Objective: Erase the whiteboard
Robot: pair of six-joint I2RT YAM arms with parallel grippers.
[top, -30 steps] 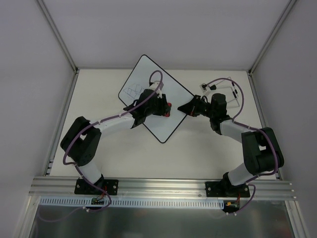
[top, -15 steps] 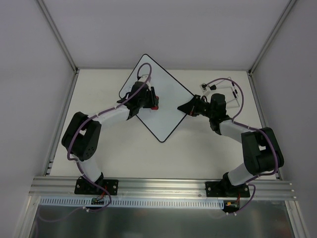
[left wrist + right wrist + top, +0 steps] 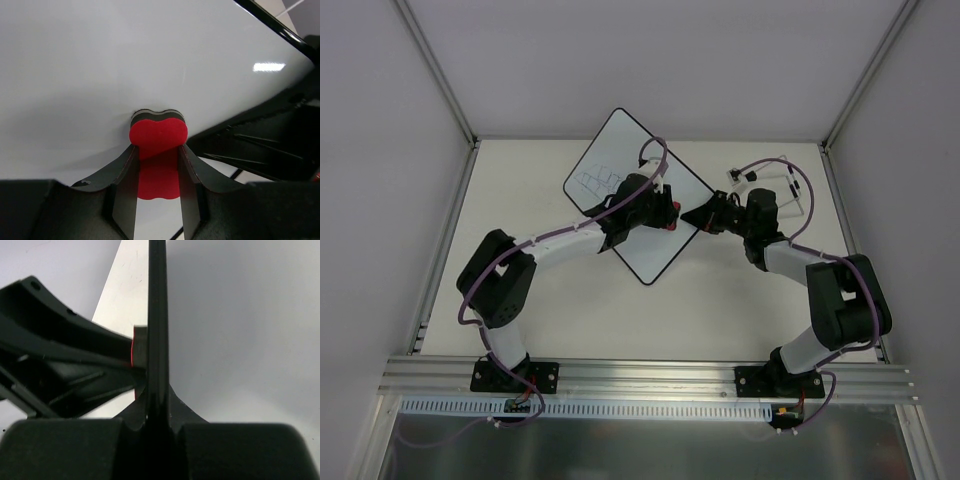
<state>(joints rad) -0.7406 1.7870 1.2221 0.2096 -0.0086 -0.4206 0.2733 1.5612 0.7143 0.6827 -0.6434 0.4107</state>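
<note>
While whiteboard (image 3: pixel 623 140) is held tilted, diamond-wise, at top centre of tabletop (image 3: pixel 550 310), its right corner rim is pinched by right tool (image 3: pixel 697 218), fingers closed on it. Red eraser (image 3: pixel 158 135) is clamped in left tool (image 3: pixel 666 216) and pressed on board just beside that right edge. Little room is left rightward; bare white is open toward lower corner. Half second ago eraser was seen nearer board's middle. Pen marks (image 3: pixel 598 180) at board's left, then partly covered by arm, are now exposed. Path at right is blocked by right tool. Small clips and wire (image 3: pixel 745 176) are seen at upper right, apart from board.
</note>
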